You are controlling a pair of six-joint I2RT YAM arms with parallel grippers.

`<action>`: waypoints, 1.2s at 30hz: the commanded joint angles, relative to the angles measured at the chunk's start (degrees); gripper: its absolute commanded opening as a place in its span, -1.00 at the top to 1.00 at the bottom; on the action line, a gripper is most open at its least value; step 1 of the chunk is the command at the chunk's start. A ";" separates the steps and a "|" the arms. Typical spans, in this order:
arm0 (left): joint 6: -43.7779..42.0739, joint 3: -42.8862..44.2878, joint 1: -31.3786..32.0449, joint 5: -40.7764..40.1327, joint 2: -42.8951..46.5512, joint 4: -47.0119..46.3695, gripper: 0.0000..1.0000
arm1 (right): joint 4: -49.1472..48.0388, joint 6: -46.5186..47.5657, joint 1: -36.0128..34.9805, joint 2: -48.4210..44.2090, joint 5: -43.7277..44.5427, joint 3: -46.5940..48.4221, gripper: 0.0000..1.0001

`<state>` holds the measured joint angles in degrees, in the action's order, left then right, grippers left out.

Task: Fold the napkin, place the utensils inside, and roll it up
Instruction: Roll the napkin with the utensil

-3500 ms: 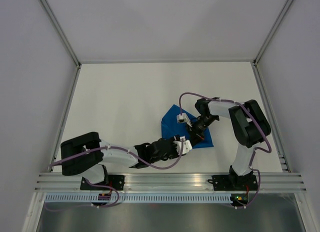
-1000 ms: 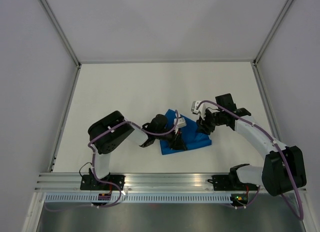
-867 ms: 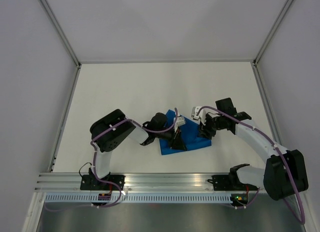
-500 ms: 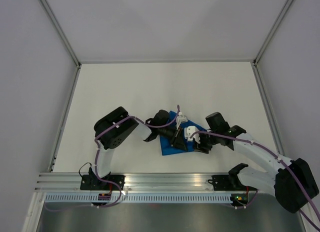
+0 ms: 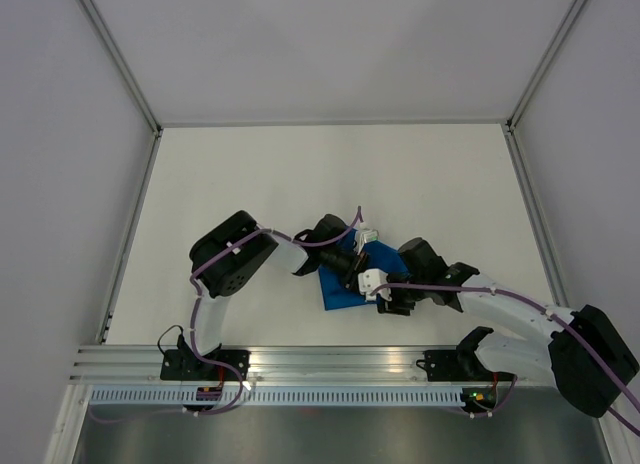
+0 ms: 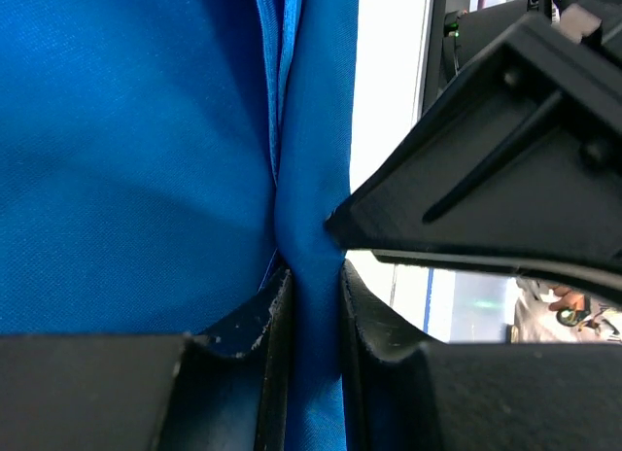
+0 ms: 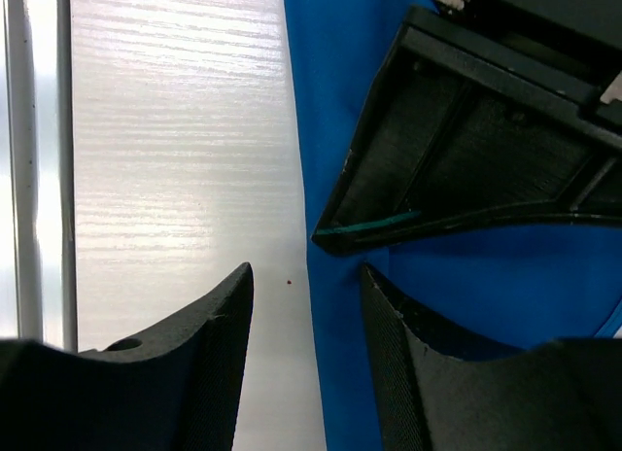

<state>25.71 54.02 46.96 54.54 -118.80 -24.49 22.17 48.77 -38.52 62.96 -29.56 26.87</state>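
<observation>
Right pincer [image 7: 306, 276]: jaws apart, empty, hovered over edge of thin bright blue cloth napkin [image 5: 340, 292] on white surface [image 7: 175, 130].
Napkin: bunched, mid-surface, under both pincers.
Left pincer [image 6: 311, 276]: clamped on raised cloth fold.
Silvery utensils: not seen.
Risk: pincers nearly touching, collision likely; pinched fold could drag, undoing roll.

Napkin [image 5: 338, 294] was largely covered overhead by the left arm [image 5: 300, 256] and right arm [image 5: 500, 304]. Both wrist views cut it off. Fold contents could not be determined.
</observation>
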 commanded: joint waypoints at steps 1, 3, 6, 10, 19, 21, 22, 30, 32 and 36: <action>-0.40 -1.72 -0.03 -8.40 -4.77 10.60 0.95 | -5.20 -1.75 -1.72 1.63 1.70 -1.12 -0.07; -0.31 -1.81 -0.03 -8.23 -4.77 10.34 0.95 | -6.79 -2.10 -2.69 2.25 2.58 -1.56 -0.01; -0.31 -1.90 -0.03 -7.61 -4.77 9.99 0.95 | -7.84 -2.10 -3.84 3.05 3.45 -2.44 0.13; 0.12 -1.64 -0.03 -5.94 -5.12 9.20 0.95 | -8.90 -2.10 -5.25 2.87 4.77 -3.67 0.18; 0.04 -0.41 -0.11 -3.74 -5.12 9.37 0.95 | -8.81 -1.22 -8.14 5.85 8.90 -4.11 0.30; -0.05 -0.23 -0.11 -3.39 -5.03 9.37 0.94 | -9.08 -1.40 -8.50 6.47 9.95 -4.02 0.40; -0.31 -0.23 -0.11 -3.30 -4.86 9.37 0.92 | -9.25 -1.75 -8.76 7.43 10.31 -3.93 0.52; -2.86 -1.02 -2.04 -6.29 2.59 11.12 0.35 | -7.67 -2.89 -9.11 11.39 10.23 -1.30 0.96; -3.47 -0.94 -3.18 -7.51 4.71 11.92 0.29 | -6.97 -2.98 -9.03 11.83 9.79 -0.51 0.99; -5.41 -0.14 -4.94 -10.24 9.90 15.87 0.22 | -5.74 -3.07 -8.94 13.41 9.26 0.46 0.99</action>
<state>24.53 53.47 43.53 51.77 -113.40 -12.53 10.74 46.70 -46.68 72.95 -19.64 28.49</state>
